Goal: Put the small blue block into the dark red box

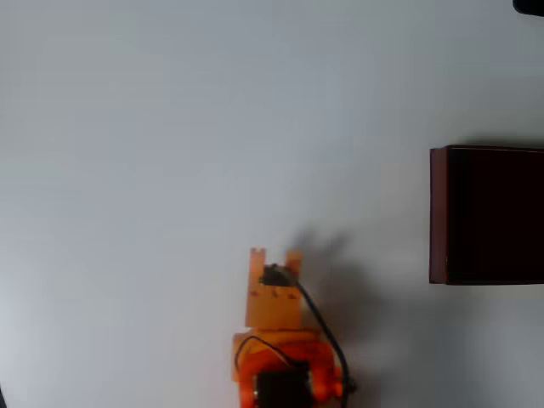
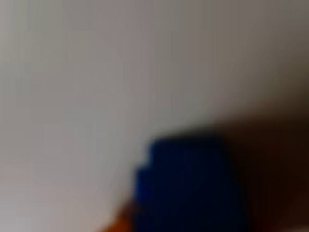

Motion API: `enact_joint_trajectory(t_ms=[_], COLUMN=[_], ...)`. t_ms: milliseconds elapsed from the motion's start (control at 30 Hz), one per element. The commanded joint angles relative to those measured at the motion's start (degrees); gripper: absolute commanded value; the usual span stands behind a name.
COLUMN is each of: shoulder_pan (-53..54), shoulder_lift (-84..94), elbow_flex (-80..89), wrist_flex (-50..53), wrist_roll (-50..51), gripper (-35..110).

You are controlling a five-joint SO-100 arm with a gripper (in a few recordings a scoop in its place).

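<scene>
The small blue block [image 2: 188, 188] fills the lower middle of the wrist view, very close and blurred, with its stepped edge facing left. An orange finger [image 2: 118, 223] touches its lower left, and a dark blurred mass lies along its right side. My gripper [image 1: 274, 253] reaches up from the bottom centre of the overhead view, low over the table, and appears shut on the block, which the arm hides there. The dark red box [image 1: 486, 214] sits at the right edge of the overhead view, well to the right of the gripper, its dark inside facing up.
The orange arm [image 1: 280, 357] with a black cable stands at the bottom middle of the white table [image 1: 170, 153]. A small dark object [image 1: 529, 5] shows at the top right corner.
</scene>
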Motion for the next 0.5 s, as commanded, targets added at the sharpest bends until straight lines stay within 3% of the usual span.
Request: enact_joint_trajectory(t_ms=[0, 200, 467], shoulder_pan=[2.37, 5.01, 21.36], shoulder_lift=[2.02, 2.55, 0.35], elbow_flex=[0.97, -3.96, -26.98], wrist_flex=[-0.26, 2.81, 7.29], wrist_roll=[-2.55, -7.65, -35.60], gripper=[0, 0, 0])
